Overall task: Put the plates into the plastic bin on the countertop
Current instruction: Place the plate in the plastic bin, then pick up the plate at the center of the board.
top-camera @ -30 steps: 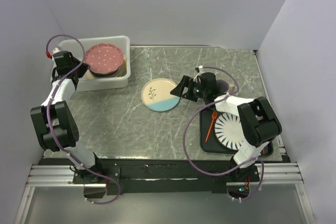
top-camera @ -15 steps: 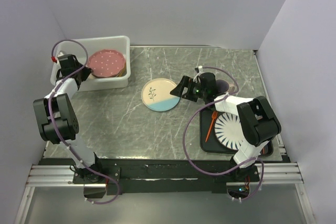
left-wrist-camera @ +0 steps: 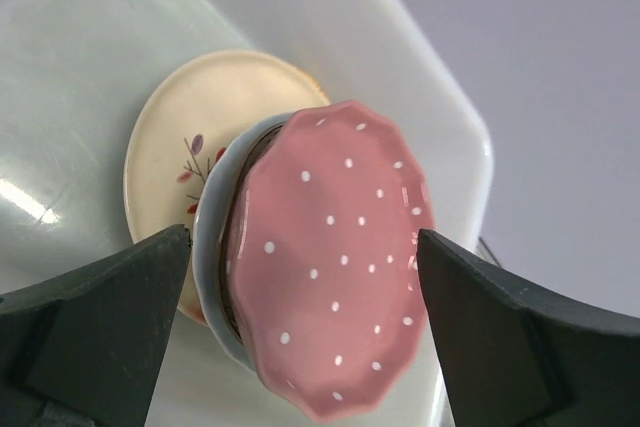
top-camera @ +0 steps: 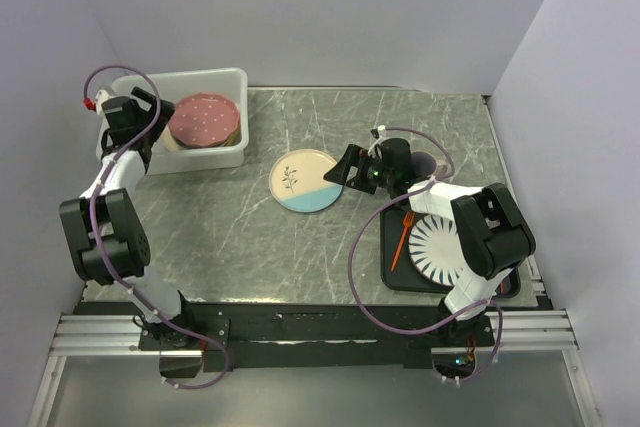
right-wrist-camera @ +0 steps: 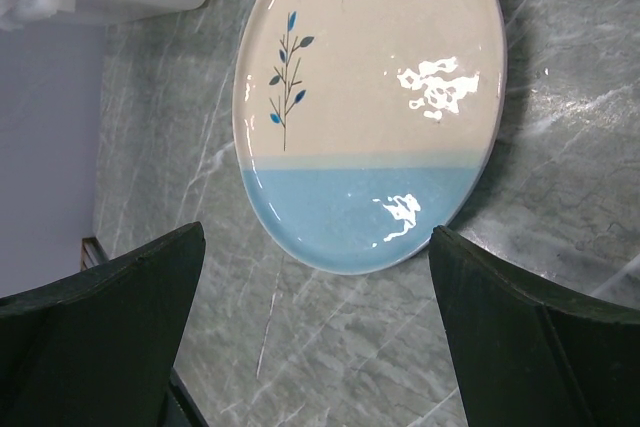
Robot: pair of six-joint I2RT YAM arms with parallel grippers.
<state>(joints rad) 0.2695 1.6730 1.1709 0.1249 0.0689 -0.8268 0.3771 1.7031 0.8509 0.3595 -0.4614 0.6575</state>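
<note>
The plastic bin [top-camera: 190, 75] stands at the back left of the countertop [top-camera: 230, 237]. A pink white-dotted plate [top-camera: 203, 119] [left-wrist-camera: 330, 252] lies slightly tilted on top of a stack in the bin, over a pale-rimmed plate and a cream plate [left-wrist-camera: 165, 162]. My left gripper [top-camera: 150, 115] [left-wrist-camera: 300, 257] hovers open at the stack's left side, with its jaws spread wide and touching nothing. A cream and blue plate [top-camera: 304, 182] [right-wrist-camera: 370, 117] lies flat on the countertop. My right gripper [top-camera: 345, 169] [right-wrist-camera: 315, 247] is open just right of its rim.
A black tray [top-camera: 392, 277] at the front right holds a white plate with dark stripes [top-camera: 440, 247] and an orange utensil [top-camera: 403, 237]. A small dark round thing [top-camera: 428, 161] sits behind the right wrist. Walls close in at the back and on both sides.
My left gripper has opened and let go of the pink plate, which now rests on the stack in the bin. The right arm has not moved.
</note>
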